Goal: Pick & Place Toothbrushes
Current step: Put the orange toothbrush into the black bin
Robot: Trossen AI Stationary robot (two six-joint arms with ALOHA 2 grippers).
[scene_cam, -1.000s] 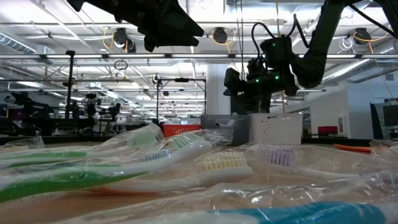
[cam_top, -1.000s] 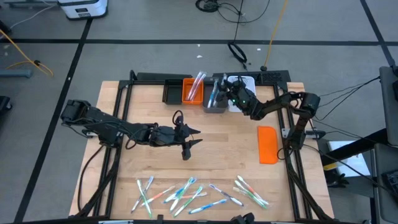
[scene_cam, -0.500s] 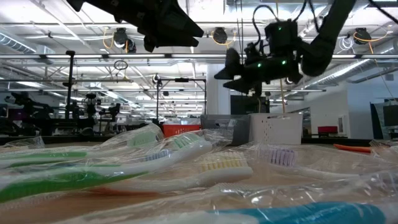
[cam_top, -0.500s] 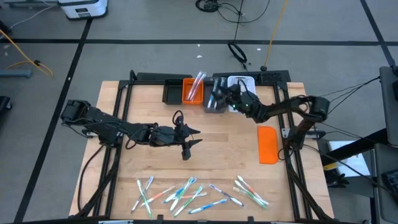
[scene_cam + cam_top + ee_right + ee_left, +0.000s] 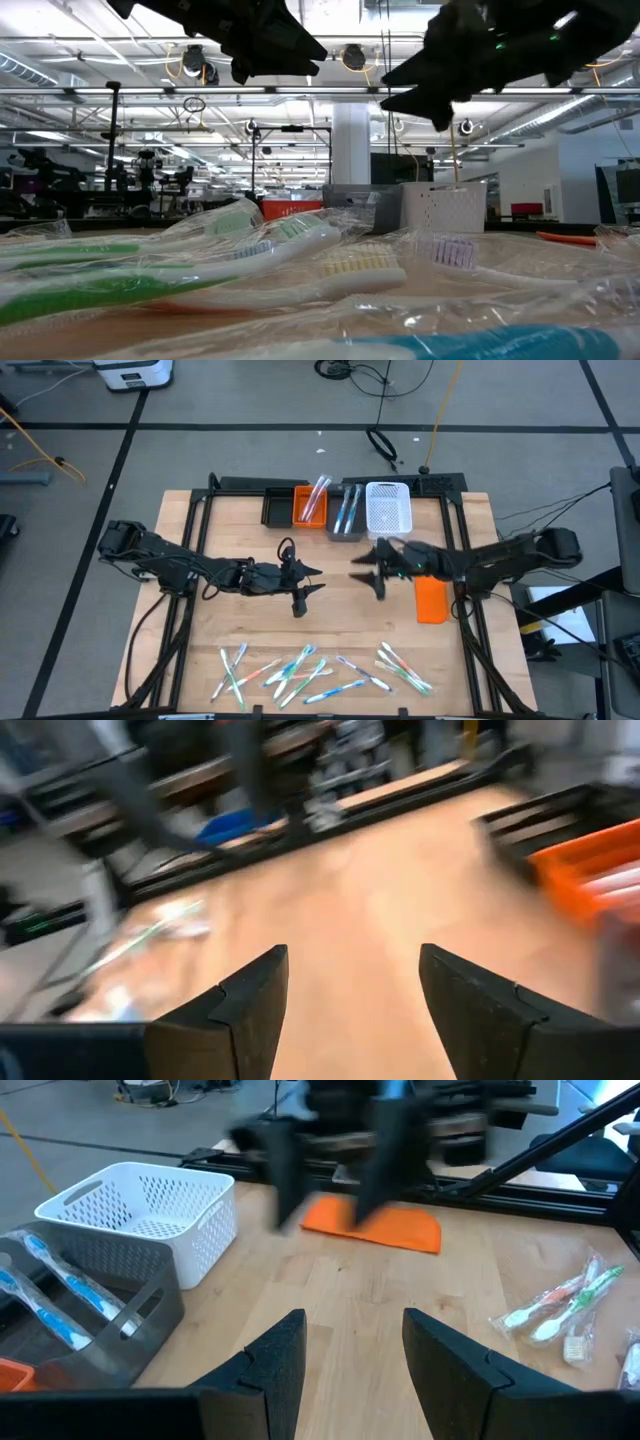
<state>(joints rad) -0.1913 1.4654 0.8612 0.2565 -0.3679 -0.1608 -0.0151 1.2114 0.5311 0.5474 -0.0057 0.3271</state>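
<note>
Both arms hang over the middle of the table. The left gripper [image 5: 308, 581] and the right gripper [image 5: 366, 568] face each other there, well apart, each with fingers spread and nothing between them. Most toothbrushes [image 5: 300, 672] lie scattered along the near edge of the table — others rest in the orange bin [image 5: 311, 506] and the grey bin [image 5: 346, 520], beside the white basket [image 5: 388, 508].
</note>
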